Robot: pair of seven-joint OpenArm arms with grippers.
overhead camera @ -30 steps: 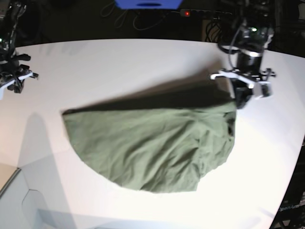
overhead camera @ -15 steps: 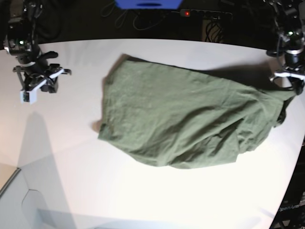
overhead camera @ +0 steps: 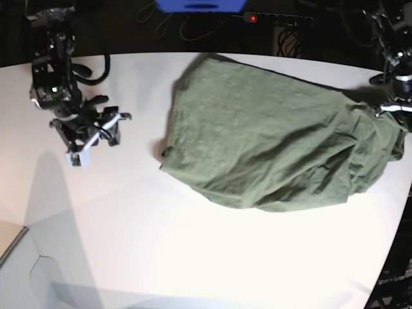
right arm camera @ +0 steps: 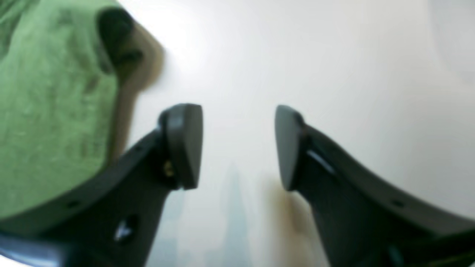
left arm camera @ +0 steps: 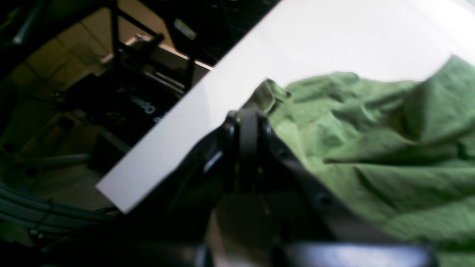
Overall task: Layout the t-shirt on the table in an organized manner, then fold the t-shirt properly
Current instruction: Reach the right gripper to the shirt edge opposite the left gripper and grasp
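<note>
The olive-green t-shirt (overhead camera: pixel 277 141) lies rumpled across the far right half of the white table (overhead camera: pixel 193 251), its right end bunched up at the table's edge. My left gripper (overhead camera: pixel 391 109) is shut on that bunched edge. In the left wrist view its closed fingers (left arm camera: pixel 248 126) meet at the t-shirt (left arm camera: pixel 371 148), close to the table (left arm camera: pixel 334 37) rim. My right gripper (overhead camera: pixel 96 137) hovers left of the shirt, apart from it. In the right wrist view this gripper (right arm camera: pixel 237 144) is open and empty over bare table (right arm camera: pixel 334 74), with the t-shirt (right arm camera: pixel 48 111) off to its left.
A blue object (overhead camera: pixel 199 5), a power strip with a red light (overhead camera: pixel 252 17) and cables sit beyond the table's far edge. The table's curved right edge (overhead camera: pixel 402 212) runs just past the shirt. Floor and dark frames (left arm camera: pixel 111 92) show below it.
The shirt has been dragged right and toward the far edge by my left gripper. My right arm has come in toward the shirt, and its jaws have opened wider.
</note>
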